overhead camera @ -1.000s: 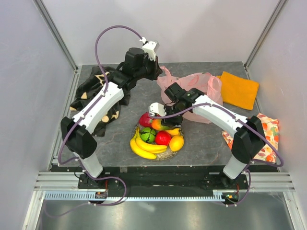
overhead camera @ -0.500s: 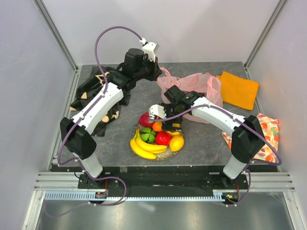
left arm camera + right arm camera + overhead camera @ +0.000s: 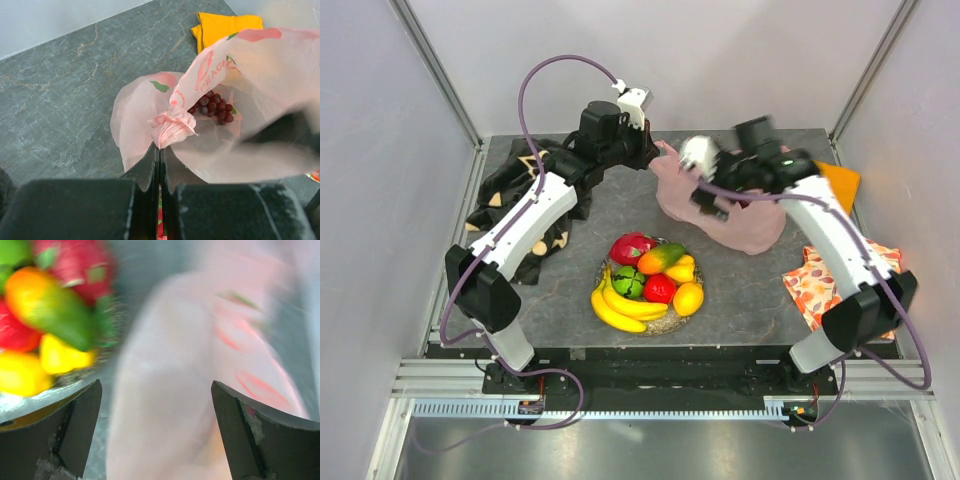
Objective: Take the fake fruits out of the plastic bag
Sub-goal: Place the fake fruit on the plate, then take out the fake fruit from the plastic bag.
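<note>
The pink plastic bag (image 3: 740, 222) lies at the back right, its mouth held up. My left gripper (image 3: 655, 152) is shut on the bag's bunched handle (image 3: 170, 127). Dark purple grapes (image 3: 212, 106) lie inside the bag. My right gripper (image 3: 712, 200) is open and empty just above the bag (image 3: 165, 405), blurred by motion. Fake fruits sit on the glitter plate (image 3: 667, 323): banana bunch (image 3: 618, 305), dragon fruit (image 3: 630, 247), green ball (image 3: 628, 282), red apple (image 3: 660, 288), and yellow-orange pieces (image 3: 688, 298). Some of these fruits (image 3: 45, 305) also show in the right wrist view.
An orange cloth (image 3: 842, 178) lies at the back right, partly behind the right arm; it also shows in the left wrist view (image 3: 225, 24). A floral cloth (image 3: 835, 285) lies at the right edge. A dark patterned cloth (image 3: 515, 195) lies at the left under the left arm.
My right gripper has left the plate and swung back and right over the bag, open. An orange-green fruit now lies on top of the pile. The left arm has not moved.
</note>
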`<act>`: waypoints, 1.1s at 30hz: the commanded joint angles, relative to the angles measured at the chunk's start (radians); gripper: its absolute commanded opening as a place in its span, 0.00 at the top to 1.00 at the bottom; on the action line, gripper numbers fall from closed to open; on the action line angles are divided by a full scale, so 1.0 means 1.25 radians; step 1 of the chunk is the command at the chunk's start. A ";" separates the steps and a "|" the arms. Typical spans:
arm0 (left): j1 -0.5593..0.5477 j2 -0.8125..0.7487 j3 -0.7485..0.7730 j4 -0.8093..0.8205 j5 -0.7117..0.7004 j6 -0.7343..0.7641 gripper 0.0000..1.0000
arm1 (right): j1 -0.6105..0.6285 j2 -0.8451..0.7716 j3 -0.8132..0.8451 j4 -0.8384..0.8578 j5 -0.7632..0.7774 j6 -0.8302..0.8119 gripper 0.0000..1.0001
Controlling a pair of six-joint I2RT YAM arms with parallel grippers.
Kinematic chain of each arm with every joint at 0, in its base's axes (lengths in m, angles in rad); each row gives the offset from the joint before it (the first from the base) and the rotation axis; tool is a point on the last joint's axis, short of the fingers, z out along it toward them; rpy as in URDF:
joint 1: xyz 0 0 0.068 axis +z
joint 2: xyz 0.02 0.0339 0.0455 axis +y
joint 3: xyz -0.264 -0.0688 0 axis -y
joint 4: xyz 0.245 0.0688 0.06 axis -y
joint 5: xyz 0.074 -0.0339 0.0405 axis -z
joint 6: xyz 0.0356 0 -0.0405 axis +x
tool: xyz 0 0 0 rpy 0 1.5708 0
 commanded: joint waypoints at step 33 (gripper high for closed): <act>-0.035 -0.062 -0.066 0.024 0.104 -0.044 0.98 | -0.184 0.156 -0.145 0.191 0.177 0.133 0.31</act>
